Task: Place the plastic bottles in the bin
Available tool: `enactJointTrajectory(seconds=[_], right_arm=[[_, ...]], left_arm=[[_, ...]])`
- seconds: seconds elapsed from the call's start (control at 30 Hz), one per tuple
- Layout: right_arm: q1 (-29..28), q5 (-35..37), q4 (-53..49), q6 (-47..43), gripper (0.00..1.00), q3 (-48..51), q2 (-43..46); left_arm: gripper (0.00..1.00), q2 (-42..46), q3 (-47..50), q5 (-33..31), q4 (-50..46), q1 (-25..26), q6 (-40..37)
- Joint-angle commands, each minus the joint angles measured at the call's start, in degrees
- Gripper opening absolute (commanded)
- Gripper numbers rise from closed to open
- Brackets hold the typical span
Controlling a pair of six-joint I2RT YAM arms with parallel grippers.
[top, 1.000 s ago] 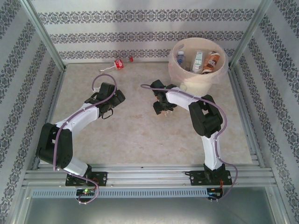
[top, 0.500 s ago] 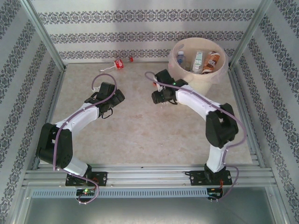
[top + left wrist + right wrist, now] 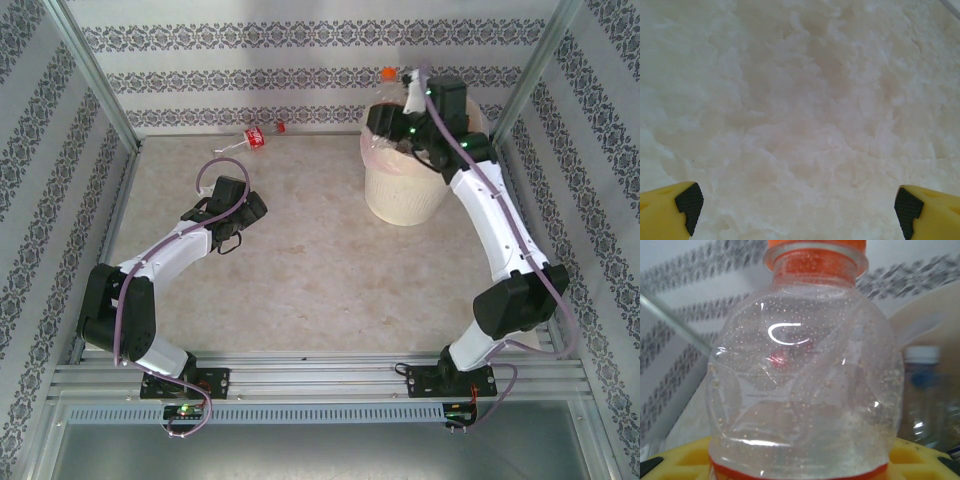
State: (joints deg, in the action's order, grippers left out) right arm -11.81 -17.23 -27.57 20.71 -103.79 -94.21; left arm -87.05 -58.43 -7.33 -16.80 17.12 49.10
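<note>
The right pincer (image 3: 376,115) grips a crushed clear orange-capped bottle (image 3: 800,370) by its lower body, neck pointing away, high above the far-left rim of the bin (image 3: 400,195). The step in hand looks like the drop. To do it well, carry the bottle further over the middle of the opening, since it hangs near the rim. Lower it a little so it cannot bounce off the bottles inside or snag the bag, then open fully. The left pincer (image 3: 800,205) hangs open over bare bench (image 3: 300,280). A red-labelled bottle (image 3: 252,137) lies by the far wall, well apart from the bin.
</note>
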Motion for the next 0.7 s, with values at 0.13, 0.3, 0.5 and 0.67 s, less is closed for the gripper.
enactJointTrajectory(seconds=[0.13,0.3,0.5,0.67], right_arm=[[5.4,2.4,-5.5,6.6,0.56,-13.9,-9.8],[5.2,6.3,-12.0,7.3,0.92,-23.8,-15.4],[4.9,11.5,-11.1,6.6,0.98,-24.6,-14.6],[3.6,12.8,-8.8,3.1,0.98,-21.4,-10.5]], left_arm=[[1.00,1.5,-1.4,-0.2,-1.2,-0.8,-0.3],[1.00,2.5,-0.8,-1.3,-1.8,-0.8,-0.4],[1.00,2.6,-0.9,-1.5,-2.0,-0.8,-0.7],[1.00,2.2,-1.0,-1.4,-1.4,-0.8,-1.4]])
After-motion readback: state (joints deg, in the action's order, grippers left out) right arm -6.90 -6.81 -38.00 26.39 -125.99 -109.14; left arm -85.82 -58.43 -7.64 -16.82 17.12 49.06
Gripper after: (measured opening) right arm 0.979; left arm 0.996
